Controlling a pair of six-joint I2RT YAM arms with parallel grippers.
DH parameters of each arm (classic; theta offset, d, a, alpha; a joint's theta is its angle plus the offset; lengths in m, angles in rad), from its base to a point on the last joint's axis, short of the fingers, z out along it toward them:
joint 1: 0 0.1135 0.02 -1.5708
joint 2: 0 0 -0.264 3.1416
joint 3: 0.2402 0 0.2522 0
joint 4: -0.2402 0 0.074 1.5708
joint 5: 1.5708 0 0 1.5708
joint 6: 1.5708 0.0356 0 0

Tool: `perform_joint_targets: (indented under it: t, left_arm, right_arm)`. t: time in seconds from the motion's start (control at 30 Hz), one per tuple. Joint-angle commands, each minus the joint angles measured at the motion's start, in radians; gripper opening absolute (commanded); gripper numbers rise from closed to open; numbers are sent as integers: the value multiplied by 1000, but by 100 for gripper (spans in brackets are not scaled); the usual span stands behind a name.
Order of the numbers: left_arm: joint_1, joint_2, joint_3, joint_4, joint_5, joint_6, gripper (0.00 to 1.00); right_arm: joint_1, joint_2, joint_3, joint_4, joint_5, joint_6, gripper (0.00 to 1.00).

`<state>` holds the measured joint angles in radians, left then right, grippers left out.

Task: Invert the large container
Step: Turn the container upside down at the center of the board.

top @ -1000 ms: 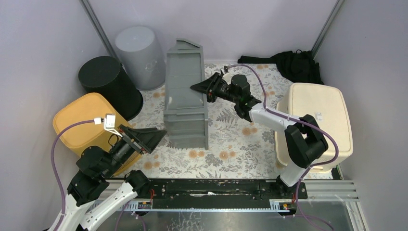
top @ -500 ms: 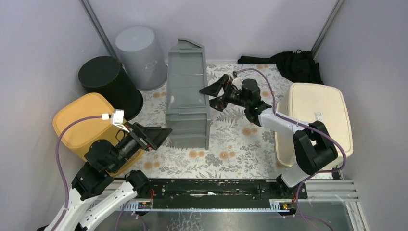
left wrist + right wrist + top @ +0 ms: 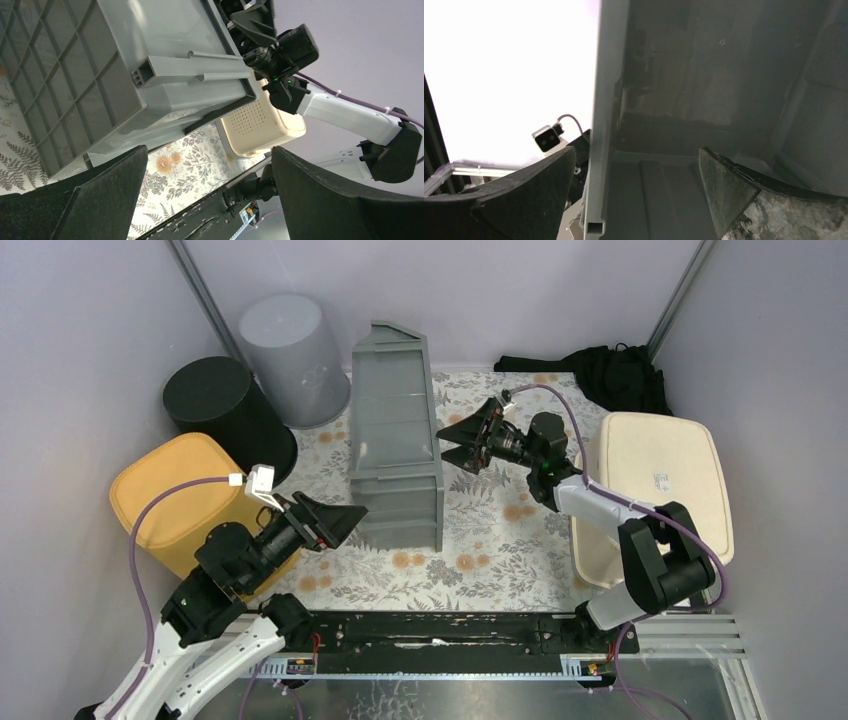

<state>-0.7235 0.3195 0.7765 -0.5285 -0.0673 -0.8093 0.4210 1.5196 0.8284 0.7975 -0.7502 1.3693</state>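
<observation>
Between left gripper (image 3: 348, 524) and right gripper (image 3: 448, 443), both gaping and empty, the large container (image 3: 393, 430) stands on its side

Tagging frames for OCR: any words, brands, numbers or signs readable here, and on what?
Nothing can be read in any view.
Small white sticker on top of the cream container: dark print, too small to read.
Large grey container: no lettering shows in the top view or either wrist view.

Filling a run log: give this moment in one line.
grey crate: on its side | left pincer: open, empty | right pincer: open at rim
</observation>
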Motion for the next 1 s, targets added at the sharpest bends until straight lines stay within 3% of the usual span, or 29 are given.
perform_joint_targets:
  t: [0.0, 0.13, 0.37, 0.47, 0.63, 0.97]
  left_arm:
    - [5, 28, -14, 65, 15, -4, 100]
    - [5, 43, -21, 84, 27, -12, 100]
    - [5, 55, -40, 98, 42, -22, 100]
    - [6, 70, -39, 112, 54, -22, 100]
    - [6, 105, -51, 155, 81, -29, 100]
    - [5, 143, -66, 205, 108, -36, 100]
  right_arm:
    - [-4, -67, 18, 91, -73, -7, 100]
    - [-4, -102, 45, -42, -80, -79, 99]
    - [-4, -225, 137, -567, 67, -370, 100]
    - [-5, -258, 165, -697, 124, -422, 99]
    - [-6, -258, 175, -755, 101, -397, 99]
    - [-6, -287, 146, -641, -2, -360, 99]
